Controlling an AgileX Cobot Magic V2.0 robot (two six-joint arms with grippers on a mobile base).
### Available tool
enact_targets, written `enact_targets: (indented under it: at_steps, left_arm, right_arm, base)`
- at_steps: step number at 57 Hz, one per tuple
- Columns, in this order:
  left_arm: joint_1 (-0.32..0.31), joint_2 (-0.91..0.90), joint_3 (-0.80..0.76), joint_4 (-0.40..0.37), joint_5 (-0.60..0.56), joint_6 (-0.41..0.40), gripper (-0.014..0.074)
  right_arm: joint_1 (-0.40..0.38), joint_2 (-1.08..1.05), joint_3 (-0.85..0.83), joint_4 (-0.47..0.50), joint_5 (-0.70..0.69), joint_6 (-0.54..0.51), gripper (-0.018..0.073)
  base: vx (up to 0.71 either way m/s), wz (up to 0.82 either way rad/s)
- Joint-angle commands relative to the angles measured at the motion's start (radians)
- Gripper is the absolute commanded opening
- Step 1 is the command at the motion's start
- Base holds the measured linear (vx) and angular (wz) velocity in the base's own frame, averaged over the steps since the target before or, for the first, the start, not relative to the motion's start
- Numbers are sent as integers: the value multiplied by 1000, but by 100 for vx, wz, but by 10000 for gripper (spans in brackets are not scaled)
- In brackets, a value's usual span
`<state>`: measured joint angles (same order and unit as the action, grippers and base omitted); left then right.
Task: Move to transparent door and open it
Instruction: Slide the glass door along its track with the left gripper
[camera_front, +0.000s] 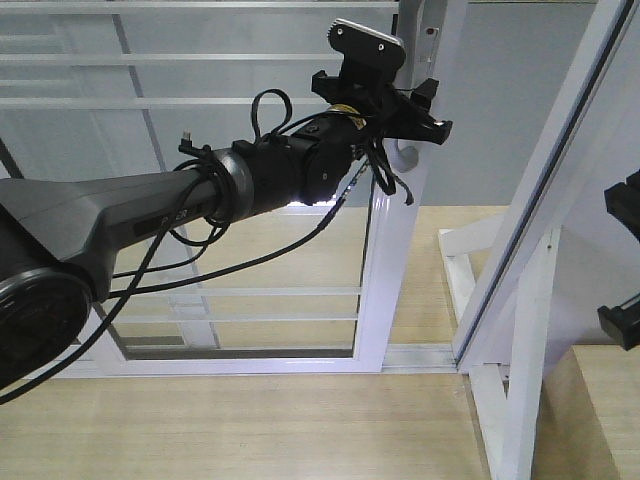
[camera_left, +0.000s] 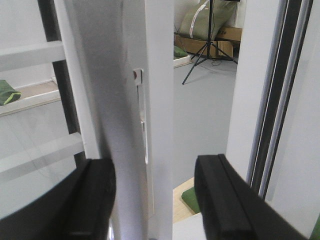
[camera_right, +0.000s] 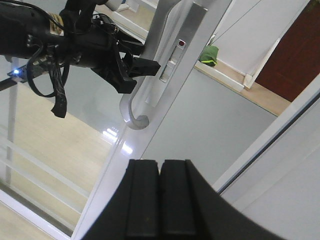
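Two arms show: from the left of the front view the left arm (camera_front: 150, 215) reaches across the glass to the transparent door (camera_front: 385, 290). The door's white stile stands upright about mid-frame, and the left gripper (camera_left: 155, 167) is spread wide there, its fingers (camera_left: 95, 200) straddling the stile beside the grey curved handle (camera_right: 128, 106), with a gap visible on the gripper's right-hand side. Further right a slanted white frame post (camera_front: 545, 190) leans apart from the stile across an open space, and at the far right the right gripper (camera_right: 160, 167) hangs clear of the door, its pads pressed together on nothing.
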<state>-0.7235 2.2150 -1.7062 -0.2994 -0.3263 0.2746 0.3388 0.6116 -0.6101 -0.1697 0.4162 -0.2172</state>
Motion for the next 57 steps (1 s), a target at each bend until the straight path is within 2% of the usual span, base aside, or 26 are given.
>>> enact_targets:
  at_steps: [1, 8, 11, 17, 23, 46, 57]
  left_arm:
    - [-5, -68, -39, -6, -96, 9, 471]
    - [-5, -68, -39, -10, -103, 18, 471]
    - [-5, -69, -39, -26, -98, 50, 471]
    - [-5, -70, -39, -94, -97, 92, 471]
    - [-5, -70, -39, -126, -96, 119, 471]
    - [-5, -62, -46, -125, -133, 131, 471]
    - [-5, -25, -141, -125, -67, 139, 471]
  right_arm:
    - [-4, 1, -29, -13, -78, 0, -6]
    - [-4, 1, -29, -13, -78, 0, -6]
    - [-4, 1, -29, -13, -78, 0, -6]
    - [-4, 1, -29, -13, -78, 0, -6]
    - [-4, 1, -29, -12, -78, 0, -6]
    - [-4, 1, -29, -8, -78, 0, -6]
    - [-4, 1, -29, -6, -78, 0, -6]
  base:
    - [0, 0]
    - [0, 0]
    - [0, 0]
    - [0, 0]
    - [0, 0]
    - [0, 0]
    - [0, 0]
